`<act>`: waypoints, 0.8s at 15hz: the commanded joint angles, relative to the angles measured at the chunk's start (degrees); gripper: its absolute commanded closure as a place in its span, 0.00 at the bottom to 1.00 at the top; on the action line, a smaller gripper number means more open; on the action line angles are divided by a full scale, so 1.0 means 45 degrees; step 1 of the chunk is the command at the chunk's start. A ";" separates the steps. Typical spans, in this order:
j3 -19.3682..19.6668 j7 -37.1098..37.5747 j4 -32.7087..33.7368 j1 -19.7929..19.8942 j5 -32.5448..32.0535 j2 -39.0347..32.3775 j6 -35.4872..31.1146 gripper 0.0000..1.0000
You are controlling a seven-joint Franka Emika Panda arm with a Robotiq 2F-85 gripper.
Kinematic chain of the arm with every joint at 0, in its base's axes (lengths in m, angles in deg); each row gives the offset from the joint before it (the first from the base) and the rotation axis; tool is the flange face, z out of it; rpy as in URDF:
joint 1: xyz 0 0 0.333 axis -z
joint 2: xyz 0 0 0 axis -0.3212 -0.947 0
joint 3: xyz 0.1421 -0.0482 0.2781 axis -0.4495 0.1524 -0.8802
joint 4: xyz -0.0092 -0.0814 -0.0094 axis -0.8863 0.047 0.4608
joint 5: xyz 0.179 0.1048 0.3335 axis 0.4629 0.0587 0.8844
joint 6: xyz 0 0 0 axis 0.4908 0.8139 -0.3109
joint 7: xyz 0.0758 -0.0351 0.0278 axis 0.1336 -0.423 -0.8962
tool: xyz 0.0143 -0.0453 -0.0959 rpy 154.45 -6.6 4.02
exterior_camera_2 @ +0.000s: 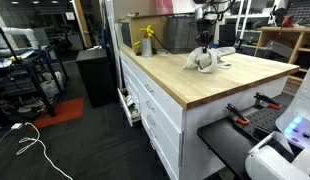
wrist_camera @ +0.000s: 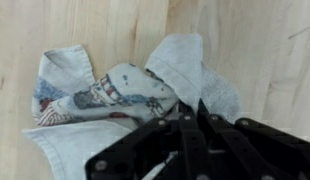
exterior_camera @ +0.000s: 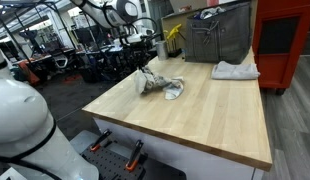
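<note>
While the gripper point(wrist_camera: 200, 120) looks clenched on a fold of the cloth point(wrist_camera: 115, 95), low in the wrist view, the grasp seems made. Partly lifted, the cloth hangs crumpled over the table point(wrist_camera: 260, 30), mid-frame.

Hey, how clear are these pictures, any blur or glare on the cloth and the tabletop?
Wrist view: soft and blurry, the crumpled cloth with its print smeared, the dark jaws out of focus. Both exterior views: small and grainy, even indoor light, no harsh glare on the wooden tabletop, cloth only a pale lump.
</note>
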 commanded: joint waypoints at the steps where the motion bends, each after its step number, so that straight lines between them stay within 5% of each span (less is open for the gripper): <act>1: -0.0539 0.0408 -0.0345 -0.0655 0.0492 0.1140 0.0703 0.98; 3: -0.0917 0.0446 -0.0191 -0.1063 0.0750 0.1303 0.0797 0.90; 4: -0.1081 0.0389 -0.0142 -0.1243 0.0915 0.1370 0.0753 0.66; 6: -0.1306 0.0319 -0.0108 -0.1503 0.1012 0.1443 0.0766 0.63; 12: -0.1111 0.0981 -0.0620 -0.1360 0.0602 0.1517 0.0437 0.18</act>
